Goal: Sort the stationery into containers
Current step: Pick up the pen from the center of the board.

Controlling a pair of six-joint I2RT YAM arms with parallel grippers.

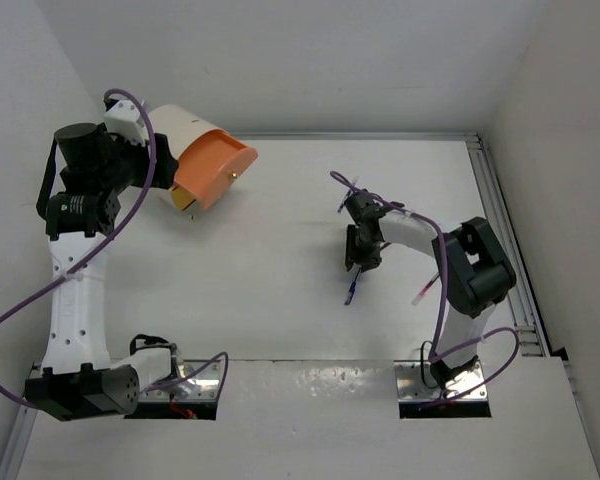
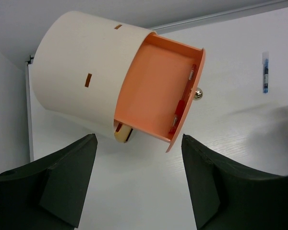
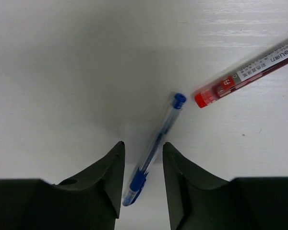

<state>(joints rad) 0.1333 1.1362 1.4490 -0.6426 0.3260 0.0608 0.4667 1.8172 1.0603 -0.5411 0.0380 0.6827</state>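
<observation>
When we looked down from above, we saw the cream round container point(image 1: 175, 125) at the far left of the white table point(image 1: 280, 300), right by the left arm. Its orange drawer point(image 2: 151, 91) stuck out of its side, and a little gold knob point(image 2: 198, 94) sat on the drawer's front. Inside the drawer we saw red pens point(image 2: 185, 100) lying along the front wall. We could not tell how many there were.

The left gripper point(image 2: 138, 143) pointed at the container from close by. Its two dark fingers point(image 2: 67, 182) stood wide apart and held nothing. The container sat just past their tips.

Well apart from the container, near the middle of the table, a blue pen point(image 3: 156, 139) lay flat. It had a clear barrel and a blue end. The right gripper point(image 3: 143, 148) hung right over it, with one of its fingertips point(image 3: 108, 172) on each side of the pen's near end. The jaws were only partly apart, and they had not clenched on the pen. In the wrist view we saw a thin gap between the pen and the right-hand tip. On the other side the pen sat so close that we could not tell if they touched.

A red pen point(image 3: 249, 72) lay on the table just beside the blue pen's far end. The two pens were not touching.
</observation>
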